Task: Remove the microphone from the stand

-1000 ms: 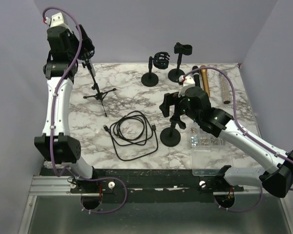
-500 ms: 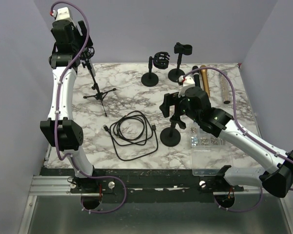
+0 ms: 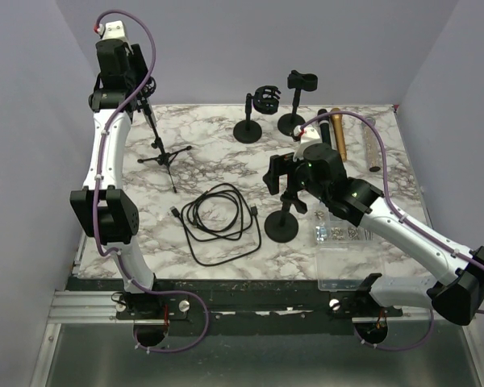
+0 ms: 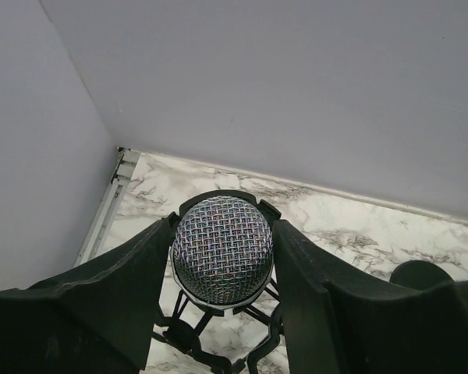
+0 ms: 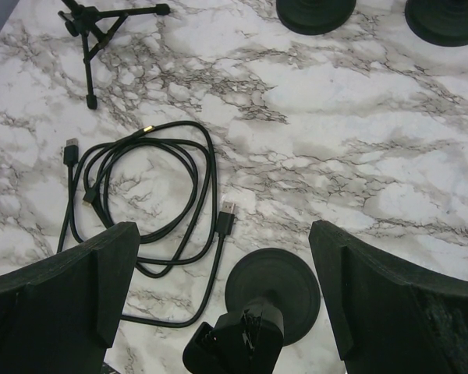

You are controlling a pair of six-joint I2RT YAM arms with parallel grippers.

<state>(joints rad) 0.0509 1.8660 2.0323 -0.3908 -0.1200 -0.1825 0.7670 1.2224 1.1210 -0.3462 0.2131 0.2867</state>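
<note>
Gripping the microphone (image 4: 221, 251) head, far back left.
Your right gripper (image 5: 226, 273) hung wide open over a round-based stand (image 5: 273, 292) beside the coiled cable (image 5: 208, 175); farther back, your left gripper (image 4: 222, 241) clamped its jaws on the microphone, seated atop the tripod stand (image 3: 163, 156).

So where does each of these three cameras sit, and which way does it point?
Top external: above and behind the arms, looking down on the marble table; both arms show.
Left wrist: on the left arm, facing the far-left corner; left gripper clasps the microphone.
Right wrist: on the right arm, looking down at cable and round stand base; right gripper open.
Shared: top and right wrist both show cable and tripod stand.
</note>
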